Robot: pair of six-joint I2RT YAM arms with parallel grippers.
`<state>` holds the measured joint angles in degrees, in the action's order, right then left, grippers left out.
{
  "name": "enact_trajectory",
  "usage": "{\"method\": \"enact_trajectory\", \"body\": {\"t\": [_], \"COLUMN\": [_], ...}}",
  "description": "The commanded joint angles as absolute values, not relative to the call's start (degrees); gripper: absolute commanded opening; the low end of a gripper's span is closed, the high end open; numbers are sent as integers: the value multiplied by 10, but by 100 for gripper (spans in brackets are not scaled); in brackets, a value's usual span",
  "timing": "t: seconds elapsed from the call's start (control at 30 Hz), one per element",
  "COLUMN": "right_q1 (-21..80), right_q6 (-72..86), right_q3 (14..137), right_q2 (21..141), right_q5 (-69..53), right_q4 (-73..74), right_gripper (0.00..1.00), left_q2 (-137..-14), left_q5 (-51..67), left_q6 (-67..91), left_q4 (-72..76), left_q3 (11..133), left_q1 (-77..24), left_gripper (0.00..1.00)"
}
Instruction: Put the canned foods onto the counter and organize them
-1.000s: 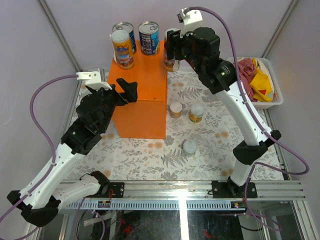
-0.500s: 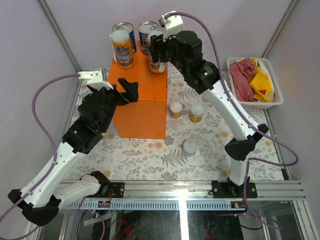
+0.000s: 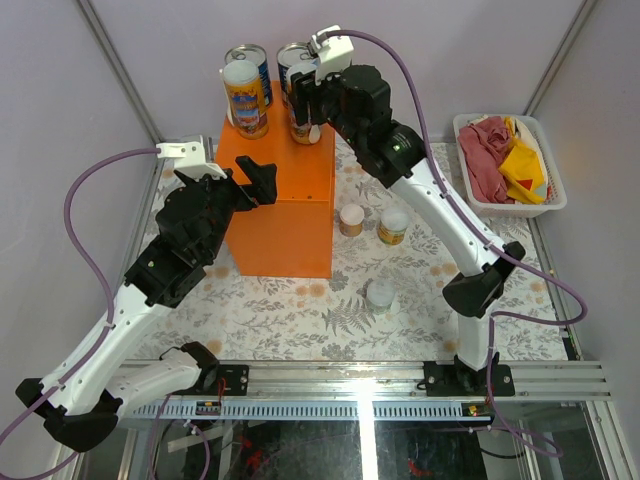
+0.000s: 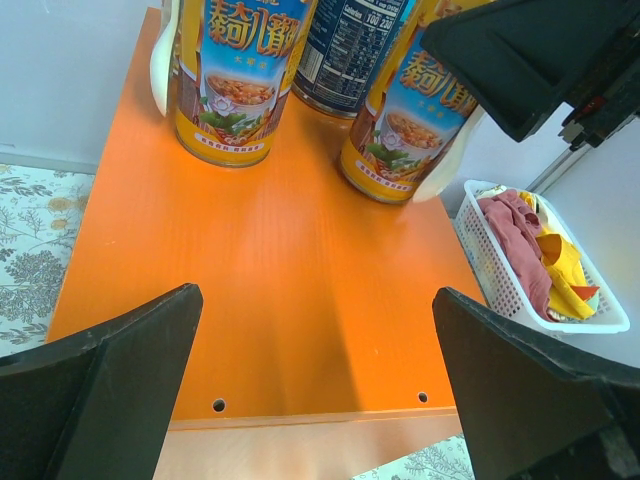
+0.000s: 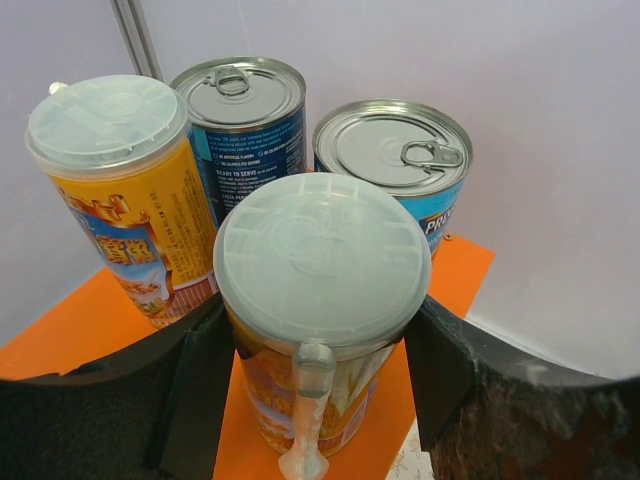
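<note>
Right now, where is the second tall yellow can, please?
In the top view, that yellow can is at the far right corner of the counter, held by the right gripper, beside the other yellow can.

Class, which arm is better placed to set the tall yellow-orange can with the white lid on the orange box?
Right. The right hand grips that tall yellow-orange can over the bright orange box; the left hand is open and empty.
</note>
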<state>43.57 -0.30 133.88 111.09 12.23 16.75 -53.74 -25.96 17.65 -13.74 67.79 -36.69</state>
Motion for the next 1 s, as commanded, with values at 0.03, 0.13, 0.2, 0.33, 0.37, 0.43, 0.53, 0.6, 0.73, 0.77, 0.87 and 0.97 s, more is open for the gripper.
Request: {"method": "enact_trajectory", "body": {"t": [0.03, 0.13, 0.2, 0.33, 0.37, 0.43, 0.53, 0.6, 0.73, 0.77, 0.87, 0.97], "right_q1": [442, 443, 442, 443, 442, 443, 442, 443, 443, 443, 445, 445], "right_q6": [-9, -8, -8, -12, -13, -16, -20, -22, -25, -26, -27, -27], "right_q3": [1354, 1363, 1367, 1364, 1365, 1365, 1365, 1366, 1355, 1347, 1344, 1345], "right_q2": [1092, 1105, 1110, 1119, 1121, 1125, 1129, 1134, 1131, 1126, 1119, 1112], "right_q5": [112, 109, 108, 107, 108, 111, 115, 119, 116, 113, 112, 114], "right_q4": [20, 20, 20, 10, 9, 10, 14, 18, 23, 19, 20, 23], "right_gripper": [0, 0, 0, 0, 0, 0, 0, 0, 32, 52, 85, 92], "left_q2": [-537, -539, -540, -541, -541, -540, -540, -540, -540, -540, -538, -536], "left_q5": [-265, -266, -265, -265, -265, -264, -264, -264, -264, -264, -266, -270], "left_q6": [163, 162, 162, 163, 163, 163, 163, 163, 164, 165, 165, 165], "left_q4": [-112, -111, -111, -110, -110, -110, -110, -110, -111, -112, -113, -113], "left_q3": [684, 684, 683, 681, 681, 681, 680, 680, 679, 680, 680, 681], "left_q1": [-364, -364, -363, -362, -361, -360, -359, -359, -358, -357, -357, -357], "left_gripper": [100, 100, 100, 100, 100, 100, 100, 100, 100, 100, 100, 100]}}
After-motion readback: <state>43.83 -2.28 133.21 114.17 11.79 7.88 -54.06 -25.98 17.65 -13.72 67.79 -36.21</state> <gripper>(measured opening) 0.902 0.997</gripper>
